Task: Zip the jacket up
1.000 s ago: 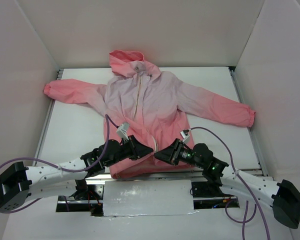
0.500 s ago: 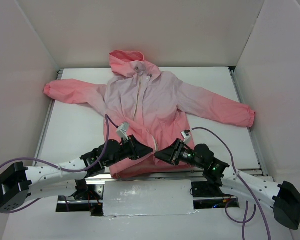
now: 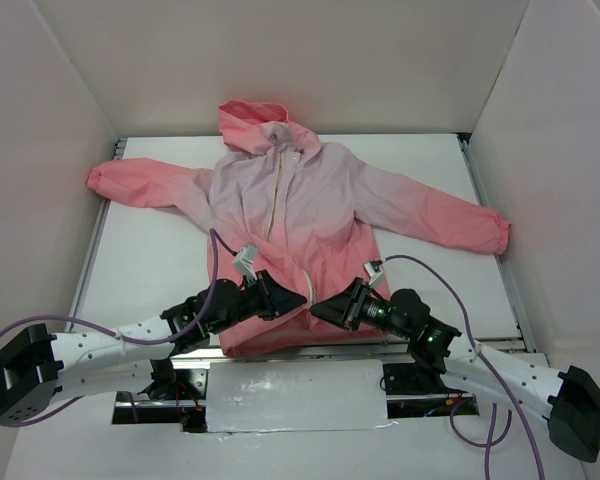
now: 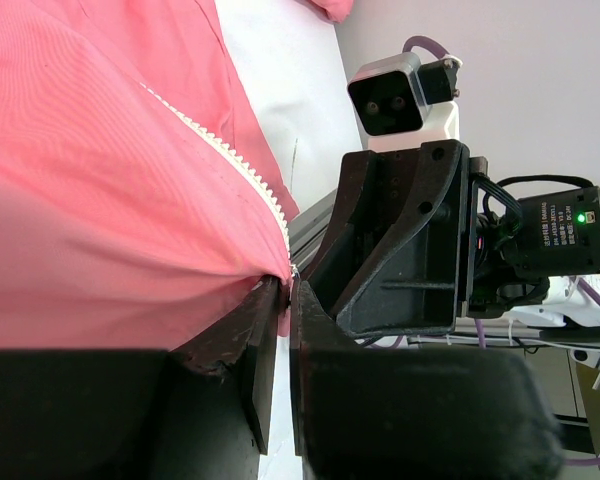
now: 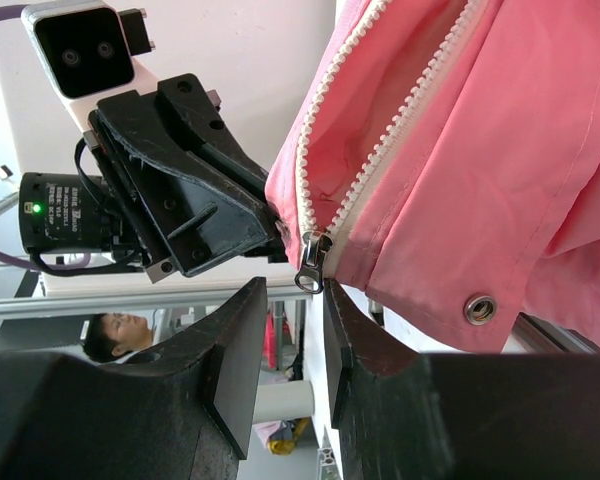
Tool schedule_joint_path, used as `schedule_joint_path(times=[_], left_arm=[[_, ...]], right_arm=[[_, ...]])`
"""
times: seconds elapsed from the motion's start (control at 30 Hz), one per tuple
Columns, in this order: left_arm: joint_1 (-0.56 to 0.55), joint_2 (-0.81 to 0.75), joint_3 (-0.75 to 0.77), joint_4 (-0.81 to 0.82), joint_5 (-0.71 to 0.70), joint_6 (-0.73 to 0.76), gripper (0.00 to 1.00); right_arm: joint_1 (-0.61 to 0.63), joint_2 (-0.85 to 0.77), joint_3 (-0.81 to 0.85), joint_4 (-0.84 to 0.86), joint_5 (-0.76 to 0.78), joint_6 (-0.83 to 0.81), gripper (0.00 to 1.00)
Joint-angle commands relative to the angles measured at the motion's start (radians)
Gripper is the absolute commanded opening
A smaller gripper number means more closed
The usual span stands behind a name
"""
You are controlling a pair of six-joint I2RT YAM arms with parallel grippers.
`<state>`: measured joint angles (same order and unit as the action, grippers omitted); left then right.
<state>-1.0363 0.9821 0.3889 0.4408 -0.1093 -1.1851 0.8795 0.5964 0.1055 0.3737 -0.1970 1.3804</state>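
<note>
The jacket [image 3: 310, 210] lies flat and face up, hood at the far side, coral-pink at the hem and sleeves, pale at the chest, with a cream zipper [image 3: 277, 195] down the front. My left gripper [image 3: 288, 299] is at the bottom hem, shut on the hem's left edge beside the zipper teeth [image 4: 230, 160], with the fabric pinched at its tips [image 4: 284, 290]. My right gripper [image 3: 320, 308] faces it from the right. It is open [image 5: 298, 300], and the metal zipper slider [image 5: 311, 262] hangs just at its fingertips, between the jaws and not gripped.
White walls close in the table on the left, back and right. A metal strip [image 3: 295, 395] runs along the near edge under the hem. The two grippers nearly touch. A metal snap eyelet [image 5: 478, 308] sits on the right hem corner.
The right arm has shifted slightly at its rear. Both grippers keep almost the same spots at the hem, and the jacket has not moved.
</note>
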Motion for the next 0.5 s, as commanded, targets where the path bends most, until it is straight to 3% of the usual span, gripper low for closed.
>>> schedule_joint_path(times=[0.0, 0.47], left_arm=[[-0.002, -0.005, -0.001, 0.070, 0.011, -0.010, 0.00], [-0.001, 0.004, -0.004, 0.084, 0.011, -0.010, 0.00]], right_arm=[[0.006, -0.021, -0.007, 0.018, 0.027, 0.011, 0.36], [0.007, -0.035, -0.010, 0.022, 0.022, 0.017, 0.36]])
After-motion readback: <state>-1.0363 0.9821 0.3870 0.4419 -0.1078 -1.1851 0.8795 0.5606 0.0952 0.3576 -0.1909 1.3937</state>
